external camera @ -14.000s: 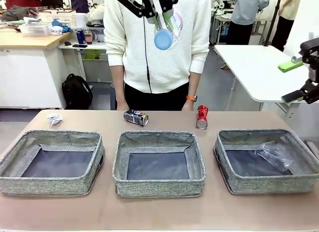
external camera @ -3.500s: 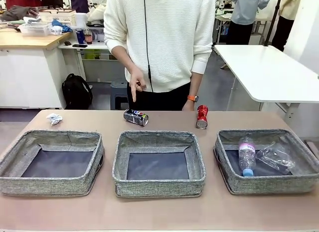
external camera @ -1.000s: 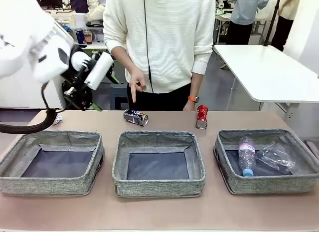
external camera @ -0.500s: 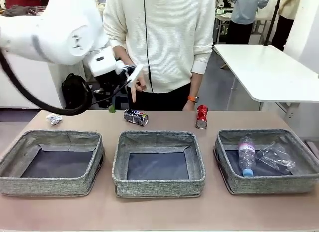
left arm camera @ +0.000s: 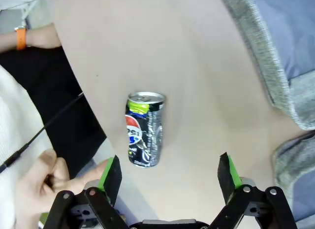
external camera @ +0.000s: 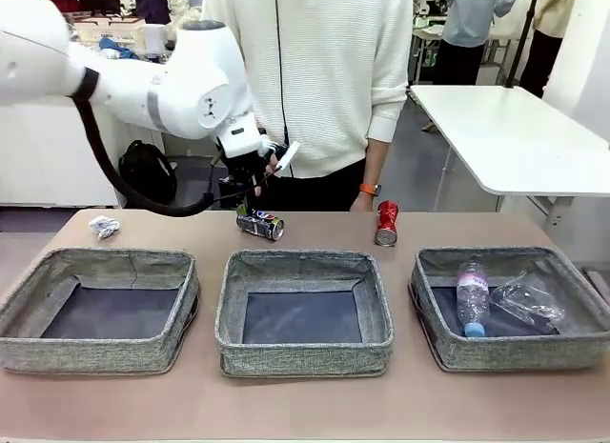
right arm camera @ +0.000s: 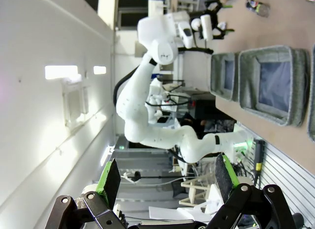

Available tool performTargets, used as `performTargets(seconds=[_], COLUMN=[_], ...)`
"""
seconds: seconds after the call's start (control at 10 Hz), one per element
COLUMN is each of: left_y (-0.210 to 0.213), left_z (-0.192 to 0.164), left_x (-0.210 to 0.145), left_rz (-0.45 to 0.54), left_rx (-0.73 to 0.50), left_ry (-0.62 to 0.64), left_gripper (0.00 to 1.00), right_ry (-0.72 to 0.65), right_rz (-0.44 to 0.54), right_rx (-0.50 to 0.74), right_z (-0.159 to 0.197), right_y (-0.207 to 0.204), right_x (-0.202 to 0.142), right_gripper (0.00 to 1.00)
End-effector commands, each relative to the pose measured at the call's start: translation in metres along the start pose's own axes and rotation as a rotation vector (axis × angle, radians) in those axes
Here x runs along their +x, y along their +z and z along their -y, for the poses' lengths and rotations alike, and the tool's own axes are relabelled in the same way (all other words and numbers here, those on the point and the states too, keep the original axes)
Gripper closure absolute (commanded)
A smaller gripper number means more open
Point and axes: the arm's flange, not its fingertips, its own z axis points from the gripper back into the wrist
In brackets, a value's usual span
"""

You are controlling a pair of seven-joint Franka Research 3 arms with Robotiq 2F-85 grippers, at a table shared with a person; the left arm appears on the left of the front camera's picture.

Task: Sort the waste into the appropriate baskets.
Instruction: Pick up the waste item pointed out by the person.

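Left hand point(left arm camera: 168, 171) jaws spread (pointing down); right hand point(right arm camera: 166, 174) likewise spread (pointing sideways).

Left gripper point(external camera: 250, 209) visible, basket point(left arm camera: 268, 47) cut off by edge

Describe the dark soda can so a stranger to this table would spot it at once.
Start at the middle basket of the three grey ones on the table; just beyond its far-left corner lies the dark blue-black soda can, with the left claw open above it. Like the red soda can to its right, it lies on its side.
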Motion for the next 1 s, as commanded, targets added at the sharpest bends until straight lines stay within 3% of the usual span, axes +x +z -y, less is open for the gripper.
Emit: performTargets(seconds=[0.0,0.4,0.5,0.6,0.8,0.9], left_y=[-0.008,-0.044,-0.044,-0.043,-0.051,-0.056], left_z=[-0.015,-0.030,-0.032,-0.022,-0.025,-0.026], left_x=[-0.001,-0.001,0.004,-0.002,0.002,0.005], left_rz=[-0.047,-0.058,0.016,-0.043,-0.027,-0.070], left_rx=[0.044,0.009,-0.014,0.006,-0.003,0.020], left_ry=[-0.010,-0.004,0.067,-0.024,-0.001,-0.013], left_gripper=[0.00,0.00,0.00,0.00,0.00,0.00], right_ry=[0.015,0.015,0.015,0.015,0.015,0.015], right_rz=[-0.012,-0.012,-0.012,-0.012,-0.012,-0.012], right_rx=[-0.007,-0.007,-0.007,-0.007,-0.007,-0.007], right_z=[0.001,0.001,0.001,0.001,0.001,0.001], right_y=[0.001,0.001,0.001,0.001,0.001,0.001], right_x=[-0.003,-0.003,-0.003,-0.003,-0.003,-0.003], right_gripper=[0.00,0.00,0.00,0.00,0.00,0.00])
